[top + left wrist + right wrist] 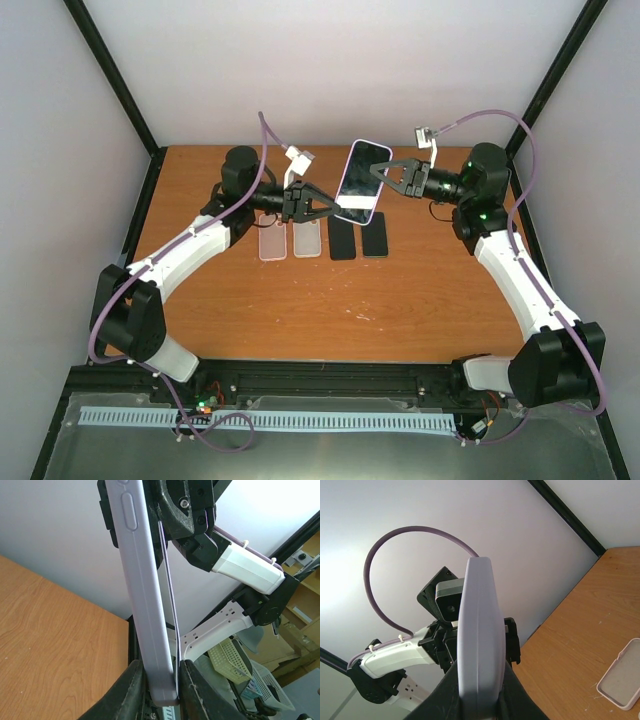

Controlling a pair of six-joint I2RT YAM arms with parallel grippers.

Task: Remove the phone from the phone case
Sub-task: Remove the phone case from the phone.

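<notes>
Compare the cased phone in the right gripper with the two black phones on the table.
The cased phone is aloft and tilted, clamped by the right gripper; the black phones lie flat on the table. The cased phone wears a pale lilac case; the black phones are bare. Both show dark faces.

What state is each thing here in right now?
Phone in lilac rubbery case: held in the air, still cased.
Left gripper: part open around its lower end.
Right gripper: shut on its upper side.
Pink empty case, whitish empty case: flat on the wooden table.
Two black phones: lying flat.
</notes>
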